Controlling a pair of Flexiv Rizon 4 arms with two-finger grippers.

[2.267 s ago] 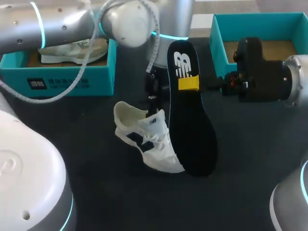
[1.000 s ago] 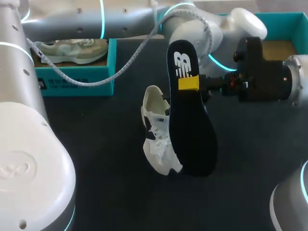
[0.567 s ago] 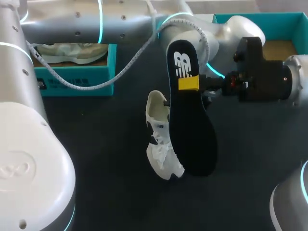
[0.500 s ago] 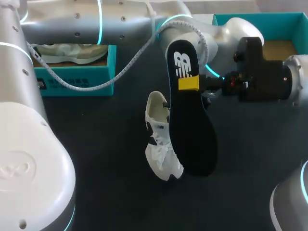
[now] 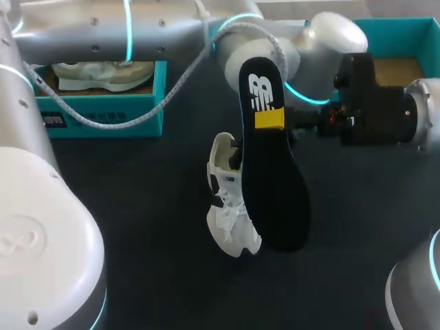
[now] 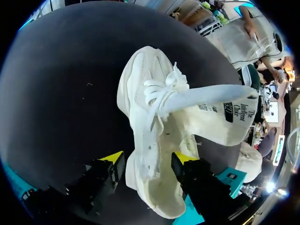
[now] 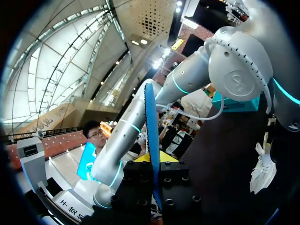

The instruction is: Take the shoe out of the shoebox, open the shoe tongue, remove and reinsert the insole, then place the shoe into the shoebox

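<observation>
Shoe (image 5: 227,206) out of shoebox (image 5: 412,26), heel clamped in left gripper (image 6: 147,161); insole (image 5: 271,185) removed, pinched by right gripper (image 7: 153,161) just right of it (reinsertion, reboxing pending).

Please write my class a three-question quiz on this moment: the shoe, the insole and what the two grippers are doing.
1. Multiple choice: what does the right gripper hold?
A) the white shoe
B) the black insole
C) nothing
2. True or false: the black insole sits inside the white shoe.
3. Fill in the blank: the left gripper grips the white shoe at its ____ end, with the laces and toe pointing away from it.

Key: 1 B; 2 false, the insole is held upright beside the shoe; 3 heel.
</observation>
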